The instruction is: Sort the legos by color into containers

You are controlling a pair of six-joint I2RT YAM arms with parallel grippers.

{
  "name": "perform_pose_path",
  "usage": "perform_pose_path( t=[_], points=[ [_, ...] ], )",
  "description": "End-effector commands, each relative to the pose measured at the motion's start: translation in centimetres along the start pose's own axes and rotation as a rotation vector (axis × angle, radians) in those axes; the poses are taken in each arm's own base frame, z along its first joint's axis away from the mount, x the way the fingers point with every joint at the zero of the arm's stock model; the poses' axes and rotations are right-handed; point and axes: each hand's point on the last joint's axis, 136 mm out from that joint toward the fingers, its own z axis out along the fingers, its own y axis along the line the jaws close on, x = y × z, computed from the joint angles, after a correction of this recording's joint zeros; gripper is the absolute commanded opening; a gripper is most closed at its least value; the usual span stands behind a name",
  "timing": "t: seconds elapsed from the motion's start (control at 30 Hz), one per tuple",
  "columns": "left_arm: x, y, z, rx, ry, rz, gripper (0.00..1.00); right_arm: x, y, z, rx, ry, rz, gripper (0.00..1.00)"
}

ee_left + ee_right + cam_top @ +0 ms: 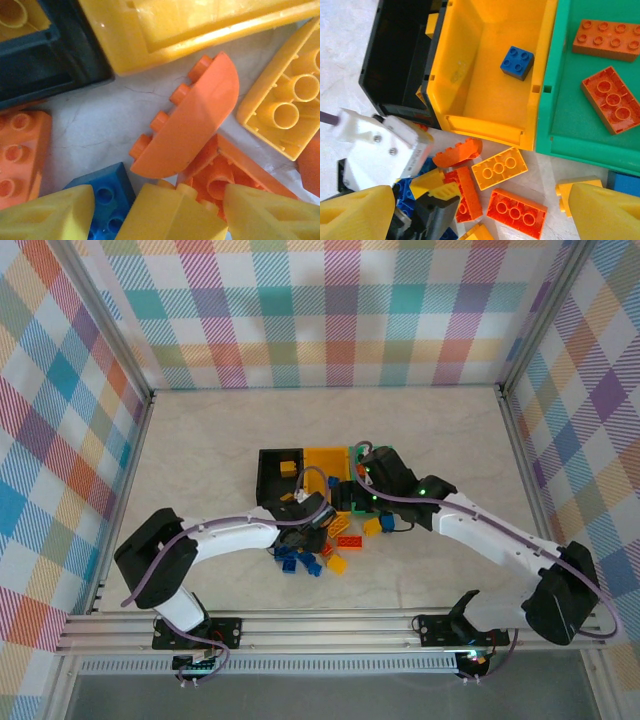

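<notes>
Legos mostly loose on surface by bins. L fingers spread astride yellow brick (orange brick right against it); R fingers spread, empty. Risk: closing grabs both colors; arms crowded, could bump.

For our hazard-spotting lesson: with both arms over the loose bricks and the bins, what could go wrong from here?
The left end effector and right end effector hang close together, so they may collide.
The yellow brick between the left fingers lies right beside an orange brick; closing may catch both.
The yellow bin holds a blue brick; a yellow one might wrongly land there.
</notes>
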Motion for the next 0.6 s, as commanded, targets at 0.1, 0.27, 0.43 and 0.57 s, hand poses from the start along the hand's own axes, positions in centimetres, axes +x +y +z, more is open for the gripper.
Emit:
perform_pose_path(
  t=[0.1,0.27,0.43,0.57],
  points=[
    [0.8,0.0,0.0,-0.041,0.023,0.065,0.60,-0.4,0.0,-0.6,-0.020,-0.028,0.028,0.91],
    [1.1,0.2,-0.6,-0.038,0.014,0.056,0.48,-0.6,-0.2,-0.6,-0.015,-0.033,0.038,0.91],
    [0.8,0.4,-1.8,-0.026,-0.012,0.040,0.40,-0.8,-0.2,-0.7,-0.018,-0.037,0.044,0.90],
    [0.4,0.3,-2.7,-0.008,-0.032,0.025,0.37,-0.8,-0.4,-0.7,-0.011,-0.035,0.048,0.90]
  ],
)
